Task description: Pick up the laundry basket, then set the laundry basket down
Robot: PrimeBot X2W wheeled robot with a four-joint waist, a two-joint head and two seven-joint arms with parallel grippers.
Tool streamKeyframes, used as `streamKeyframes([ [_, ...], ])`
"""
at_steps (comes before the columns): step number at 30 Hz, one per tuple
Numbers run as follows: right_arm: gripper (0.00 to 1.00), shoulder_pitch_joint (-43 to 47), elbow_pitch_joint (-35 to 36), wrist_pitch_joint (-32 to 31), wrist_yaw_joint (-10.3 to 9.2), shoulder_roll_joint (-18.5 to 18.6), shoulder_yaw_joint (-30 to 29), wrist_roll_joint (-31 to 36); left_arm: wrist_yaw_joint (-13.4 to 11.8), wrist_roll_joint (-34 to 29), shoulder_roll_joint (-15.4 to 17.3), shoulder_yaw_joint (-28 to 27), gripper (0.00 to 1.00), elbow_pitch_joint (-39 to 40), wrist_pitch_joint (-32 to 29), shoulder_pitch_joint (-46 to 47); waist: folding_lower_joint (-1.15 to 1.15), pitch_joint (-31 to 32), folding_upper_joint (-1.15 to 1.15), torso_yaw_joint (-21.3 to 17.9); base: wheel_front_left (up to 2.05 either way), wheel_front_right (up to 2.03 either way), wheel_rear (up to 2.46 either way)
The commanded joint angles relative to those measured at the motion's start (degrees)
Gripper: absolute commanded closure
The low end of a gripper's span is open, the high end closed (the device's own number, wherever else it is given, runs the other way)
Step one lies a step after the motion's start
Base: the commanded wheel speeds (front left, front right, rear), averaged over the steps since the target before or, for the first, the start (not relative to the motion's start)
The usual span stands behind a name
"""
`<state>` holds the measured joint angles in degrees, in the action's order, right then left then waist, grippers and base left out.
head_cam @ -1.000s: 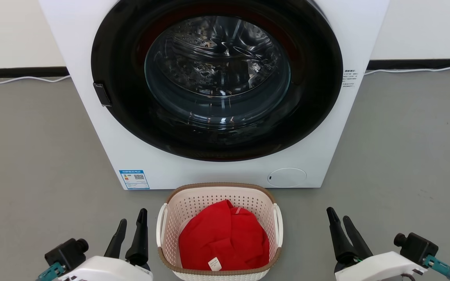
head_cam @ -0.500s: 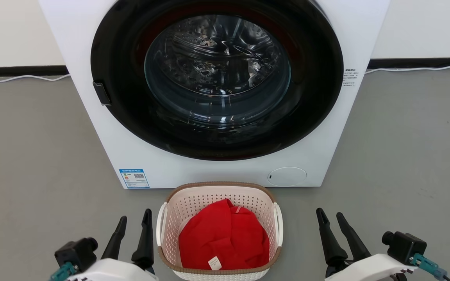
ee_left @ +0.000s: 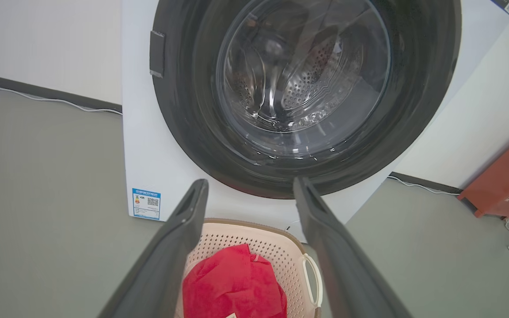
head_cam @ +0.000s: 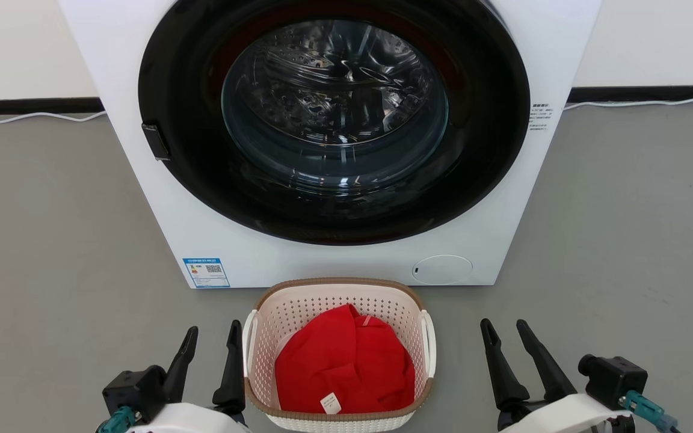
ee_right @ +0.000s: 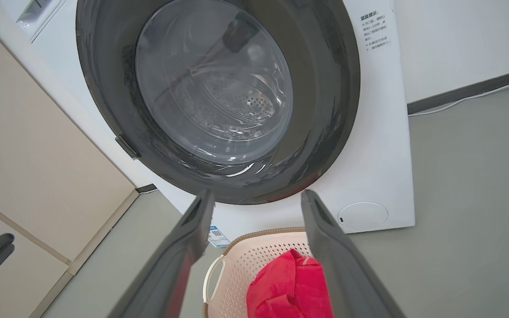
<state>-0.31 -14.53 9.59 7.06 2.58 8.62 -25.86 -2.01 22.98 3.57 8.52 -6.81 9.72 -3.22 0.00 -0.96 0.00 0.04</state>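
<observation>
Big white front-load washing machine (head_cam: 334, 120) takes up the whole top and middle of the head view, dark round door shut, sitting on a plain grey floor (head_cam: 52, 240). The laundry basket (head_cam: 334, 304) sits on that floor at bottom centre, right in front of the machine, with a red garment (head_cam: 343, 361) bunched up inside it. The left gripper (head_cam: 213, 329) is at lower left, fingers spread wide and holding nothing. Its inner finger is just beside the basket's left handle, can't tell if it actually touches. The right gripper (head_cam: 506, 328) is at lower right, also wide open and empty, clear of the right handle. Small stuff: a blue sticker (head_cam: 206, 272) on the machine's lower left corner, and a white tag (head_cam: 330, 403) on the garment
</observation>
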Motion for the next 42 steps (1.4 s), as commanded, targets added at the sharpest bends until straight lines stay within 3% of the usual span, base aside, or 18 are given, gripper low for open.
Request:
streamKeyframes([
  [1, 0.00, -2.86, 1.96, 1.00, 0.33, 0.17, 1.31, 1.63, -0.50, -1.95, 0.08, -1.01, 0.00, 1.99, 0.83, 0.96, 0.00, -0.05, 0.00, 0.01, 0.00, 0.00, 0.00],
  [26, 0.00, -3.59, 2.55, 5.33, 0.43, 0.30, 1.67, 18.99, -1.97, -19.43, -0.34, 0.78, 0.00, 4.57, 5.20, 0.46, 0.00, -1.57, 0.00, -0.07, 0.00, 0.00, 0.00],
  [42, 0.00, -4.09, 1.47, 5.41, 0.43, 0.30, 0.10, 19.31, -1.89, -18.32, -0.62, -0.19, 0.00, 4.11, 5.28, 0.96, 0.00, -2.05, 0.00, 0.04, 0.00, 0.00, 0.00],
])
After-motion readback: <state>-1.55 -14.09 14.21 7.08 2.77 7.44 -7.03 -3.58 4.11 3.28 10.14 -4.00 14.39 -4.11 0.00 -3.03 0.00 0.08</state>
